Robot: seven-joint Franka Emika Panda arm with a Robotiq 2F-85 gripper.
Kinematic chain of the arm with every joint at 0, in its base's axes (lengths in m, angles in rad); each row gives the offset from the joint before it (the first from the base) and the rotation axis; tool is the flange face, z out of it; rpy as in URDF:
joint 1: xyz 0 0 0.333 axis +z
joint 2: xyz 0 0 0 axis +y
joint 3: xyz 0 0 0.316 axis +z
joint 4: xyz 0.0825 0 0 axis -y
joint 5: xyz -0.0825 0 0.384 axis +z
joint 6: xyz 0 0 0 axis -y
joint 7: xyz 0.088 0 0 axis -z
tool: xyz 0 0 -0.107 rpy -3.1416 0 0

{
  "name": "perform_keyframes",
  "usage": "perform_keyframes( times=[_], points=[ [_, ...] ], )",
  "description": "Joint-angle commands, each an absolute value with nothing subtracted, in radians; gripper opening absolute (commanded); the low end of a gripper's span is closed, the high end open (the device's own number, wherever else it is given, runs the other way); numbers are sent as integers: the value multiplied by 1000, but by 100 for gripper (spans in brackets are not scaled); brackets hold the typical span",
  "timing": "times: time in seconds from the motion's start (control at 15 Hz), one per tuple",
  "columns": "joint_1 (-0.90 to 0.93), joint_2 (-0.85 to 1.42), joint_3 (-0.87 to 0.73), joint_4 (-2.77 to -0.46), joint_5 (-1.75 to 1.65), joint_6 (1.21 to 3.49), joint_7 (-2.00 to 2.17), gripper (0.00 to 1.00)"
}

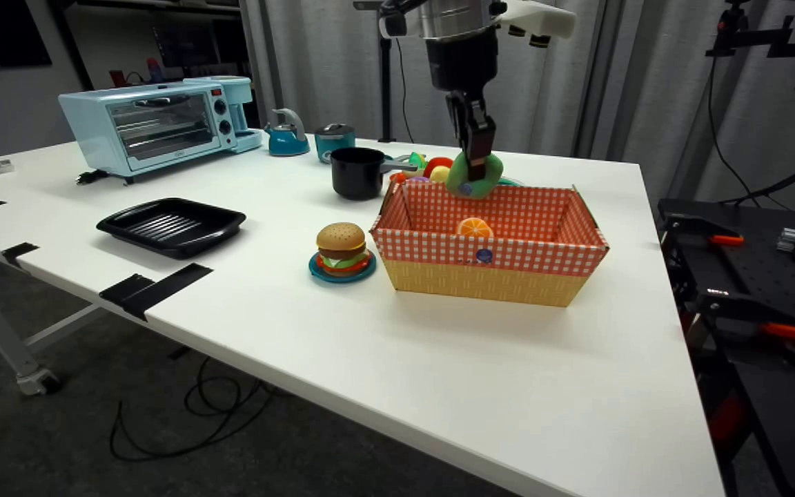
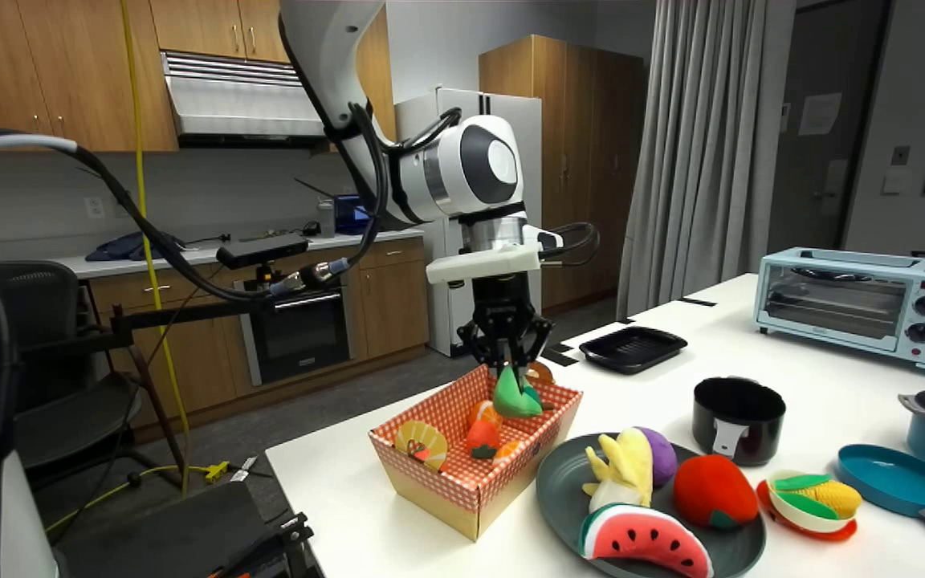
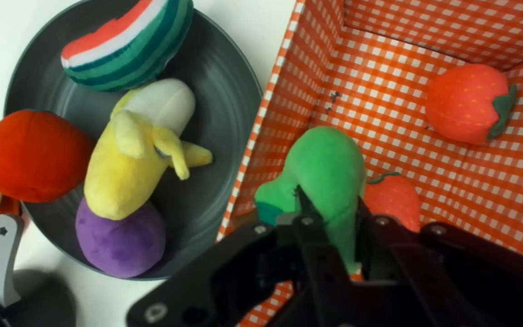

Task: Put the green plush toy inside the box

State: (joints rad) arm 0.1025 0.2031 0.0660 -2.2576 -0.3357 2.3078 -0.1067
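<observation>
The green plush toy (image 3: 325, 152) is between the two fingers of my gripper (image 3: 328, 193), which is shut on it. In both exterior views the toy (image 1: 491, 178) (image 2: 515, 401) hangs at the level of the box's rim, with the fingers (image 1: 477, 162) (image 2: 511, 371) pointing down. The box (image 1: 487, 276) has red-and-white checked sides and a yellow lower band; it also shows in an exterior view (image 2: 430, 491). In the wrist view the toy is over the box's inside, close to the wall (image 3: 313, 54) beside the plate. Part of the toy is hidden behind the fingers.
Strawberry toys (image 3: 468, 102) and orange slices (image 1: 474, 228) lie in the box. A grey plate (image 2: 575, 482) with several plush foods stands beside it. A burger toy (image 1: 341, 247), a black tray (image 1: 171, 224), a black pot (image 1: 356, 172) and a toaster oven (image 1: 156, 124) are on the table.
</observation>
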Motion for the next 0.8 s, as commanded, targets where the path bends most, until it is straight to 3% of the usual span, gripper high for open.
perform_keyframes(
  times=[0.0,0.47,0.73],
  points=[
    [112,186,68,-2266,-351,2291,-80,49],
    [120,185,67,-2267,-358,2290,-76,99],
    [113,181,62,-2266,-348,2292,-74,100]
  ],
)
